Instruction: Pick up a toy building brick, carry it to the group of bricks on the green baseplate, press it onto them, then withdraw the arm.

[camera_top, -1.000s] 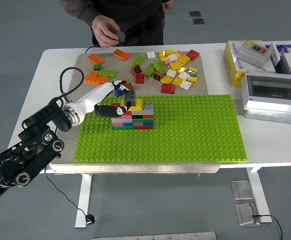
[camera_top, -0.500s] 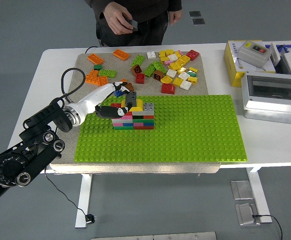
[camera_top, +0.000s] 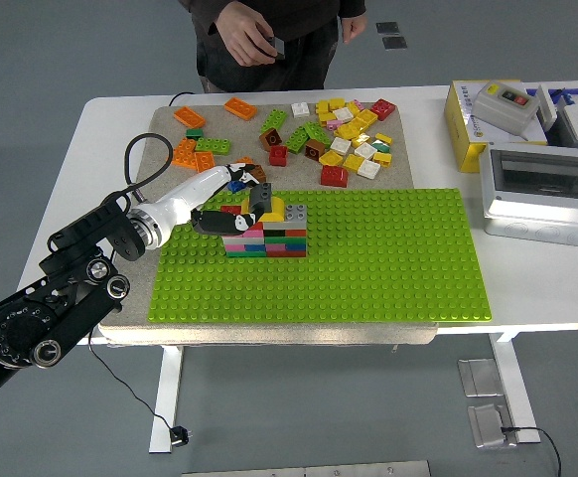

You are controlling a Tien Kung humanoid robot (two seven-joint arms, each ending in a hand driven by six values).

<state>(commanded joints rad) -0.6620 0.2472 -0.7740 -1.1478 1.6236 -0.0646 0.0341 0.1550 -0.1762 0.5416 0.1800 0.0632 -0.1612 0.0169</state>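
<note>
Your left hand (camera_top: 231, 204) is over the left end of the brick stack (camera_top: 265, 231) on the green baseplate (camera_top: 388, 258), with its fingers (camera_top: 252, 199) spread wide on either side of a dark grey brick (camera_top: 260, 198). That brick sits right at the stack's top, over the yellow piece, standing on end with its long axis up and tilted a little rather than lying flat. Whether its studs have already caught is too small to tell.

The relation that matters is vertical: the brick is between your fingertips and directly above the stack, so the press goes straight down, not sideways. The hand comes in from the left and slightly in front, so any sideways push would shove the stack to the right along the baseplate.

I judge the carry to be finished and the pressing in hand; the withdrawal remains, and it should go back out to the left, clear of the loose bricks (camera_top: 339, 139) lying on the mat beyond.

Your right arm is not in view. A person stands at the far side of the surface (camera_top: 527, 288), one hand (camera_top: 241, 38) holding a small dark object, well away from the work.
</note>
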